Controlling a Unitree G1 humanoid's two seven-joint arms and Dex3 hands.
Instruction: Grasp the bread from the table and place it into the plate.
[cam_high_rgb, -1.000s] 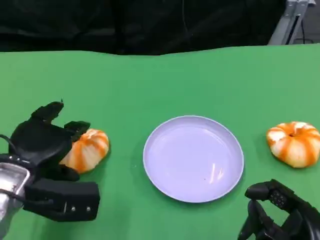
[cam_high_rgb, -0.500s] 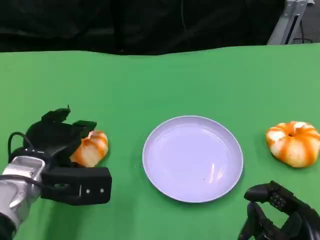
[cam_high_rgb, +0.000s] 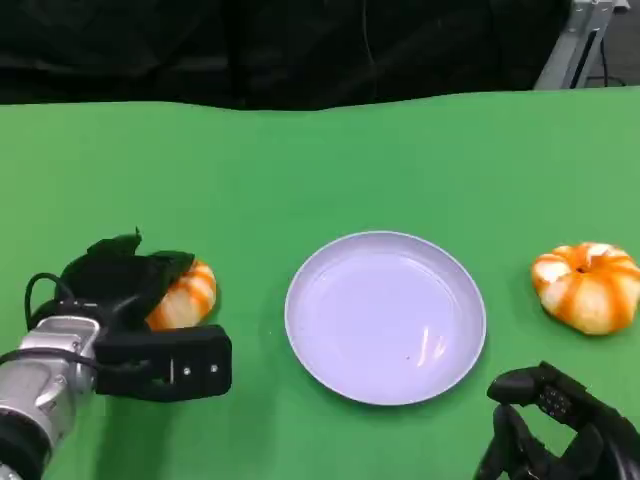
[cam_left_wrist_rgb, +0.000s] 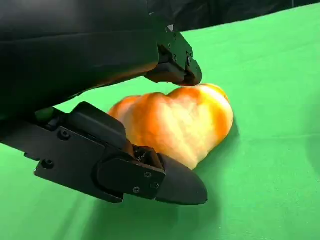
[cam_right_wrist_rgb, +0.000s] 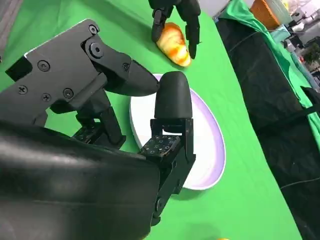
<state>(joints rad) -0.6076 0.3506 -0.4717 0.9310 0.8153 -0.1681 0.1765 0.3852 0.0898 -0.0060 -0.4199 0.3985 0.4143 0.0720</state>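
The left hand (cam_high_rgb: 125, 300) hides part of the bread (cam_high_rgb: 188, 295); the picture's edge crops the right hand (cam_high_rgb: 560, 425).

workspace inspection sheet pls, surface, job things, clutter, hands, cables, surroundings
surface: green table, bare cloth.
job's things: bread on the table between the left hand's fingers; plate at centre, nothing on it.
clutter: second bread right of the plate.
hands: left hand fingers around the bread, firm grip not certain; right hand holds nothing, fingers nearly closed.
cables: black cable at the left wrist.
surroundings: black backdrop; metal frame.
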